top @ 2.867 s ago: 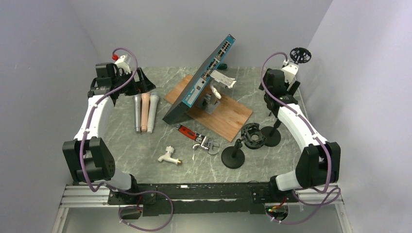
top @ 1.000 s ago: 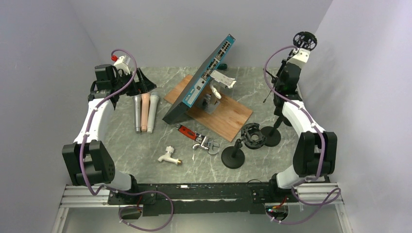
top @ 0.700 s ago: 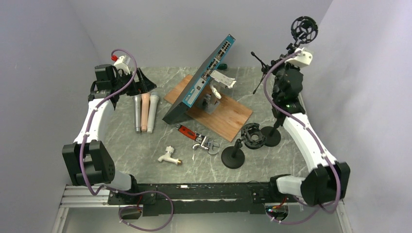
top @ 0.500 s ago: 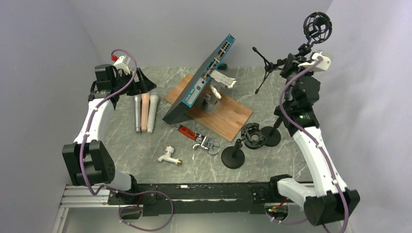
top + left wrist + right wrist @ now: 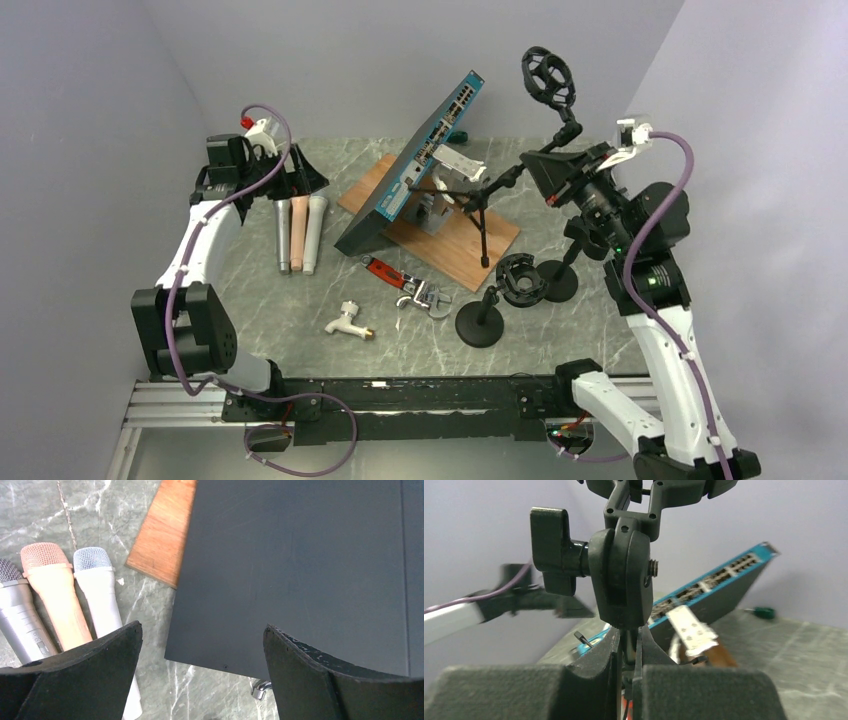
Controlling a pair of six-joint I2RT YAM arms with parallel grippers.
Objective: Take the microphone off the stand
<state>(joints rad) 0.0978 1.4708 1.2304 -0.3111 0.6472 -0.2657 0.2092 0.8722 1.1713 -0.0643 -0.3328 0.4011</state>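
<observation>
My right gripper (image 5: pixel 548 172) is shut on the stem of a black tripod stand (image 5: pixel 483 205) and holds it in the air above the wooden board. The stand's ring mount (image 5: pixel 549 78) sticks up at the top, and I see nothing inside it. In the right wrist view the fingers pinch the stem right under the stand's pivot joint (image 5: pixel 621 580), my right gripper (image 5: pixel 628 640) closed tight around it. Three microphones (image 5: pixel 300 232) lie side by side at the back left: grey (image 5: pixel 20 615), pink (image 5: pixel 52 595) and white (image 5: pixel 102 597). My left gripper (image 5: pixel 305 178) (image 5: pixel 202 632) hovers open just beyond them, with nothing between its fingers.
A teal network switch (image 5: pixel 420 165) leans on a wooden board (image 5: pixel 460 240); its dark underside (image 5: pixel 300 570) fills the left wrist view. Two round-base stands (image 5: pixel 480 325) (image 5: pixel 557 282) with a ring mount (image 5: pixel 521 280) stand front right. A red-handled wrench (image 5: pixel 410 288) and a tap (image 5: pixel 348 322) lie in front.
My right arm has lifted the tripod stand from the back right corner and swung it left, over the wooden board. The left arm has shifted slightly right, still open.
</observation>
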